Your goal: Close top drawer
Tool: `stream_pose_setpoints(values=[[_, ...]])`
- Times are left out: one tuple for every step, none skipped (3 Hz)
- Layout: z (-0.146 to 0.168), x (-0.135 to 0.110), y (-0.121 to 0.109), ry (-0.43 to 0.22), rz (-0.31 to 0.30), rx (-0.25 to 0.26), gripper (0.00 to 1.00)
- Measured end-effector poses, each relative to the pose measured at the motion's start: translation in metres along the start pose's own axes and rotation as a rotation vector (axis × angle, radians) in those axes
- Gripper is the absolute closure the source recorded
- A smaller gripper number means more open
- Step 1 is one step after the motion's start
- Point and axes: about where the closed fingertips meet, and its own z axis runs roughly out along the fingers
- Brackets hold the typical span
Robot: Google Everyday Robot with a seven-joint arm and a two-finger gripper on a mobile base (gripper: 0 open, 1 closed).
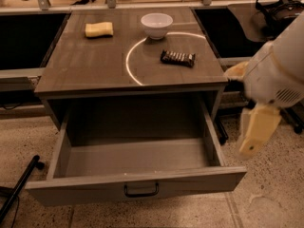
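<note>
The top drawer [190, 188] is pulled fully out of the grey-brown cabinet [85, 70]. Its inside is bare, and its tall flat front panel carries a small black loop handle [141, 190] at the centre. My gripper [257, 131], pale yellow below the white arm, hangs to the right of the drawer. It is a little above and outside the drawer's right side wall and front corner, without touching it.
On the cabinet top lie a yellow sponge [99, 29], a white bowl [156, 24] and a dark snack bar [177, 58]. A black pole [19, 186] lies on the speckled floor at lower left. Dark shelves flank the cabinet; a black object [278, 8] sits at upper right.
</note>
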Motion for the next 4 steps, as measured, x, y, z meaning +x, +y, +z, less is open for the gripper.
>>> stream_pose_setpoints(values=[[0.055, -0.011, 0.039, -0.033, -0.066, -0.115, 0.00], [0.055, -0.011, 0.039, -0.033, -0.066, -0.115, 0.00], [0.072, -0.008, 0.051, -0.028, -0.081, -0.141, 0.14], [0.110, 0.002, 0.074, -0.020, -0.109, -0.188, 0.37]])
